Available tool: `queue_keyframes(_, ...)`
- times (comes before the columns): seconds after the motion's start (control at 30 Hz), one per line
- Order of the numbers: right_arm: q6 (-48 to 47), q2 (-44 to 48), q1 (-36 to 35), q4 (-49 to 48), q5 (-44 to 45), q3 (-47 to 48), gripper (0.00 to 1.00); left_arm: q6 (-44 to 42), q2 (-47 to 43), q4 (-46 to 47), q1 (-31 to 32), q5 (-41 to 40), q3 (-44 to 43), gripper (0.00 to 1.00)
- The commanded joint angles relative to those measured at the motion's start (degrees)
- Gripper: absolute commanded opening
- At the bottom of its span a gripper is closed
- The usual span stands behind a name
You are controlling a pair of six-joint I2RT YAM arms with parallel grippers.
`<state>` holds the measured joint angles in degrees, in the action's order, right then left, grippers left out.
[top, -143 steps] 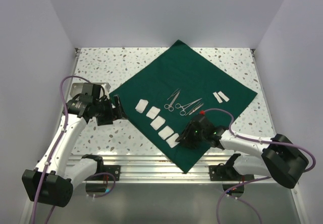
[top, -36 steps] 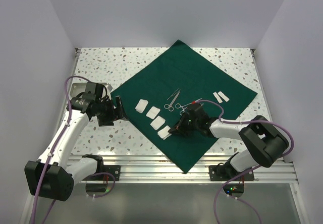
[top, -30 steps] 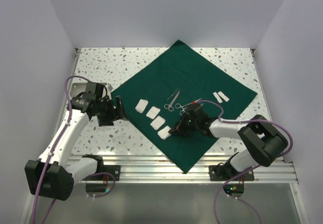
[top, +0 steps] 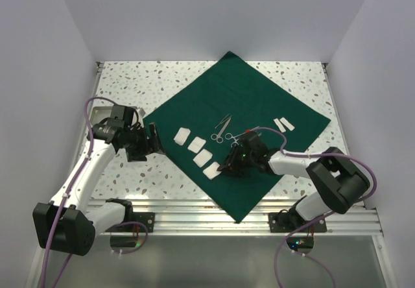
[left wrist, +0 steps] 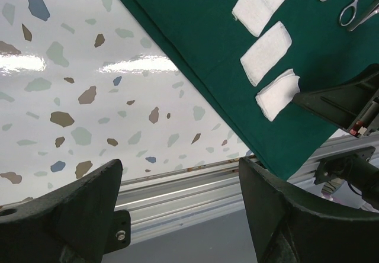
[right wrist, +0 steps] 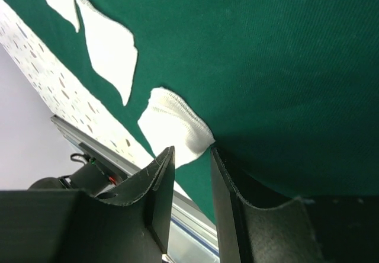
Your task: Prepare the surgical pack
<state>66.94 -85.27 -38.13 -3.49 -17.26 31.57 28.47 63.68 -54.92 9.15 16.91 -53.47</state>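
Observation:
The dark green drape (top: 249, 106) lies flat as a diamond on the speckled table. A row of several white gauze squares (top: 203, 157) runs along its left side, and two more (top: 283, 124) lie at the right. Thin silver instruments (top: 224, 130) lie in the middle. My right gripper (top: 224, 167) is low on the drape at the near end of the row. In the right wrist view its jaws (right wrist: 192, 151) stand a narrow gap apart, with the nearest gauze (right wrist: 172, 130) just ahead of the fingertips and nothing held. My left gripper (top: 154, 140) is wide open and empty (left wrist: 180, 168) beside the drape's left edge.
The aluminium rail (top: 194, 210) runs along the table's near edge, and the drape's bottom corner (top: 240, 218) hangs over it. White walls close in the left, right and back. The right arm's cable (top: 298, 153) loops over the drape's right side.
Since 4.8 s ago my right gripper has moved up-left from the drape's near corner to the row's end, and the nearest separate gauze no longer shows there. In the last second nothing visibly moved.

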Motion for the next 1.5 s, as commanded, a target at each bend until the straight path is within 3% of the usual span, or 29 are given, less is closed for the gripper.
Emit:
queue_keyframes(0.0, 0.12, -2.08, 0.16, -3.44, 0.65, -0.63, 0.34, 0.54, -0.57, 2.27, 0.35, 0.94, 0.48, 0.83)
queue_keyframes(0.5, 0.56, -4.73, -0.63, -3.99, 2.4, 0.77, 0.31, 0.71, -1.01, 2.09, 0.35, 0.85, 0.65, 0.83)
queue_keyframes(0.87, -2.07, -3.5, -0.63, -2.49, 2.84, 3.84, 0.0, 0.71, -0.93, 2.27, 0.35, 1.29, 0.65, 0.83)
queue_keyframes(1.13, -3.31, -0.77, -1.68, -0.03, -2.78, 11.49, 0.0, 0.89, -1.72, 2.88, 0.35, 1.46, 1.44, 0.83)
queue_keyframes(1.47, 0.74, -5.77, -1.69, -5.12, -5.77, 16.15, 0.0, 1.06, -2.42, 2.62, 0.35, 1.46, 1.62, 0.83)
